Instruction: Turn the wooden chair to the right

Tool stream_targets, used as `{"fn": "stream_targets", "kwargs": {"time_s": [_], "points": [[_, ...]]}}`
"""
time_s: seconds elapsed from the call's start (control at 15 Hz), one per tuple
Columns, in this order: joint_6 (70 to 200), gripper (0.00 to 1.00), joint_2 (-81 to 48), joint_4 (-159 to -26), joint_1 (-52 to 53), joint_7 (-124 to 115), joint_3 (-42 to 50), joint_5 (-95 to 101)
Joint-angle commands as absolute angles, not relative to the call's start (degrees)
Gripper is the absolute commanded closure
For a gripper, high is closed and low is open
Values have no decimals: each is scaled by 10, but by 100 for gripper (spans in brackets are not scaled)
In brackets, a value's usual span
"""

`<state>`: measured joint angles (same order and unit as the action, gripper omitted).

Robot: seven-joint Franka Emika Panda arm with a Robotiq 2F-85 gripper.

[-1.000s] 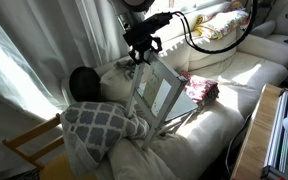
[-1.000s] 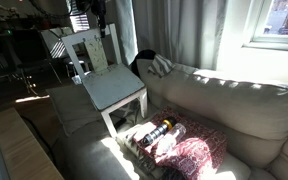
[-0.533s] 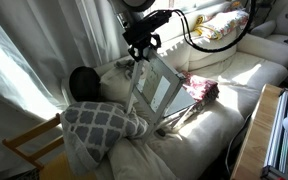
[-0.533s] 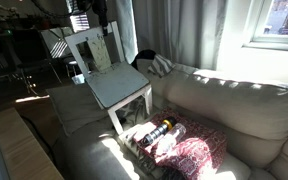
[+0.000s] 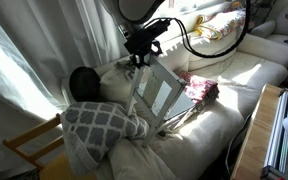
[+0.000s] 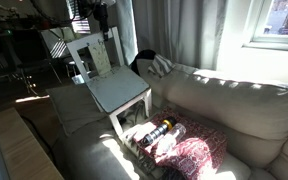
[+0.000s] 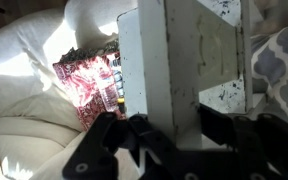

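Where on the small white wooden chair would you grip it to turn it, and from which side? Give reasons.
Grip the wooden chair by its back's top rail, from above: that thin flat bar fits between the fingers of the gripper, as here; the seat is too broad.

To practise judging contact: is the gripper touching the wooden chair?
Touching. In the wrist view the gripper clamps the back of the wooden chair between its fingers, with no gap showing.
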<state>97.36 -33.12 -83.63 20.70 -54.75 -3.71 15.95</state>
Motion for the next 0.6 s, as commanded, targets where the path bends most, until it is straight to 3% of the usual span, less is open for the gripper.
{"fn": "stream_targets", "kwargs": {"time_s": [0.0, 0.13, 0.2, 0.33, 0.53], "points": [[939, 95, -332, -818, 218, -544, -34, 163], [944, 89, -335, -820, 217, -541, -36, 156], [949, 53, -335, -822, 216, -541, -37, 153], [957, 46, -331, -825, 212, -540, -41, 141], [970, 24, -318, -824, 204, -541, -45, 116]]}}
